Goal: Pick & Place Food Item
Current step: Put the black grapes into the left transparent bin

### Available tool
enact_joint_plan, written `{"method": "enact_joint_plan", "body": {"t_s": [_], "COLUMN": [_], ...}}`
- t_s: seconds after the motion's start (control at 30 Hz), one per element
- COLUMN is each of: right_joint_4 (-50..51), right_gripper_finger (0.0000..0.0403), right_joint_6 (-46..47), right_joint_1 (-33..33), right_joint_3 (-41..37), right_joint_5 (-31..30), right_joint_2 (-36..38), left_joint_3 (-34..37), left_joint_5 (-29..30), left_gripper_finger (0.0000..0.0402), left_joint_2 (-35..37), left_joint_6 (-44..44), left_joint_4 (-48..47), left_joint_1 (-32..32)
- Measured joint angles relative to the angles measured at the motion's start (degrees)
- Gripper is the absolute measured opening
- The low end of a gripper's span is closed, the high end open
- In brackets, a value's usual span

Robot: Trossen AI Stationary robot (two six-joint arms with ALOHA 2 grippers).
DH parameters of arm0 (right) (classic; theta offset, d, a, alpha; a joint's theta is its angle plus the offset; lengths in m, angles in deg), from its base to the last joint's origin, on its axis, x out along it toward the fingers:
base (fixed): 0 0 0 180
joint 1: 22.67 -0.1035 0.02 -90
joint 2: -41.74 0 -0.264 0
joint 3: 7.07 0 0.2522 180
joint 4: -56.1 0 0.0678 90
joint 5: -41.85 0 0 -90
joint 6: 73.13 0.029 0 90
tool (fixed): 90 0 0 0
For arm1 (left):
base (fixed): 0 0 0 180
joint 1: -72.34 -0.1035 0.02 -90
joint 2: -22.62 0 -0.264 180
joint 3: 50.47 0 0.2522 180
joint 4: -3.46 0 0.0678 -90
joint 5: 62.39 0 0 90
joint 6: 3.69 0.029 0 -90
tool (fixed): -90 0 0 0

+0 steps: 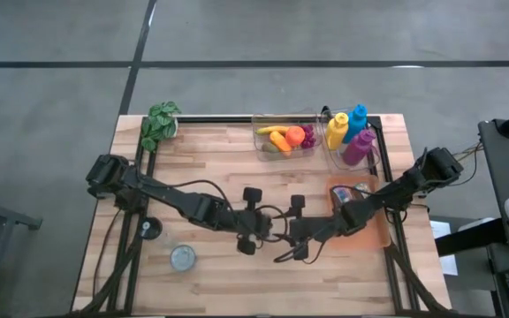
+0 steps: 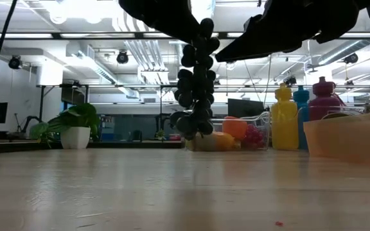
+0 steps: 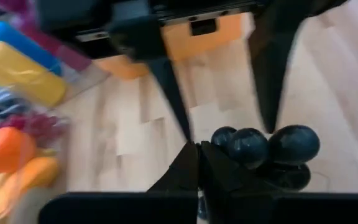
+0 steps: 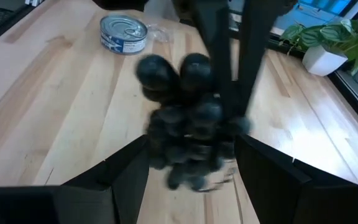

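Grape bunch [image 2: 195,83] hangs clear of the desk [image 2: 172,192], long axis vertical, left fingers [image 3: 191,168] pinched shut on its top. Right fingers [image 4: 272,174] spread wide either side of grapes, not yet closed. Orange tray [image 1: 365,221] lies beyond, right-arm side.

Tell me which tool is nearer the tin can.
Left. The left tool sits mid-table, shut on the grapes, a short way from the can at the near-left. The right tool is farther from the can, on the grapes' other side, open around them.
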Motion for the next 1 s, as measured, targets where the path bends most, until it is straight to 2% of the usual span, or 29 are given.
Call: {"method": "enact_joint_plan", "body": {"t_s": [0.57,0.77,1.0], "right_joint_4": [0.4,0.3,0.2], "right_gripper_finger": [0.0230,0.0226,0.0231], "right_joint_6": [0.7,1.3,0.7], "right_joint_1": [0.1,0.2,0.2], "right_joint_3": [0.0,0.0,0.0], "right_joint_5": [-0.9,-5.5,-5.8], "right_joint_2": [0.0,0.0,0.0], "left_joint_3": [-0.1,-0.1,-0.1], "left_joint_5": [1.9,1.9,1.8], "left_gripper_finger": [0.0002,0.0002,0.0002], "left_joint_2": [3.0,3.1,3.3], "left_joint_6": [0.6,0.8,2.1], "left_joint_4": [1.9,3.1,4.3], "left_joint_1": [0.2,0.2,0.2]}}
